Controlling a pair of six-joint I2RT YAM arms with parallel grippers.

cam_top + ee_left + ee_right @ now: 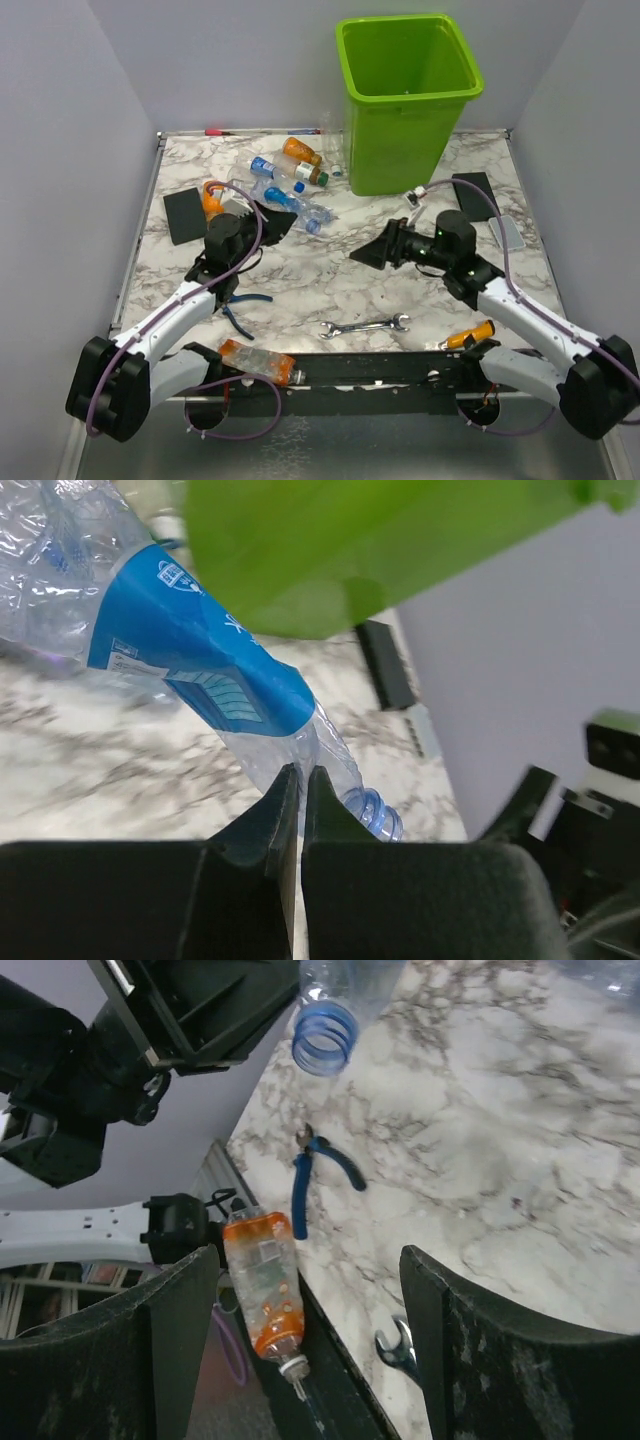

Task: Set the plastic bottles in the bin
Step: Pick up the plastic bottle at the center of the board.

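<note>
My left gripper (272, 222) is shut on a crushed clear bottle with a blue label (297, 206), pinching it near the neck (300, 755); its blue neck ring shows in the right wrist view (325, 1032). The lime-green bin (410, 95) stands at the far side, right of centre. Several more bottles, orange (300, 152) and clear (266, 168), lie left of the bin. An orange-labelled bottle (258, 360) lies at the near edge, also in the right wrist view (265, 1285). My right gripper (375, 250) is open and empty above the table's middle (308, 1256).
A silver wrench (365, 326), blue-handled pliers (240, 310) and an orange-handled screwdriver (470, 335) lie near the front. Black pads lie at the left (185, 215) and right (478, 195). Grey walls close in three sides.
</note>
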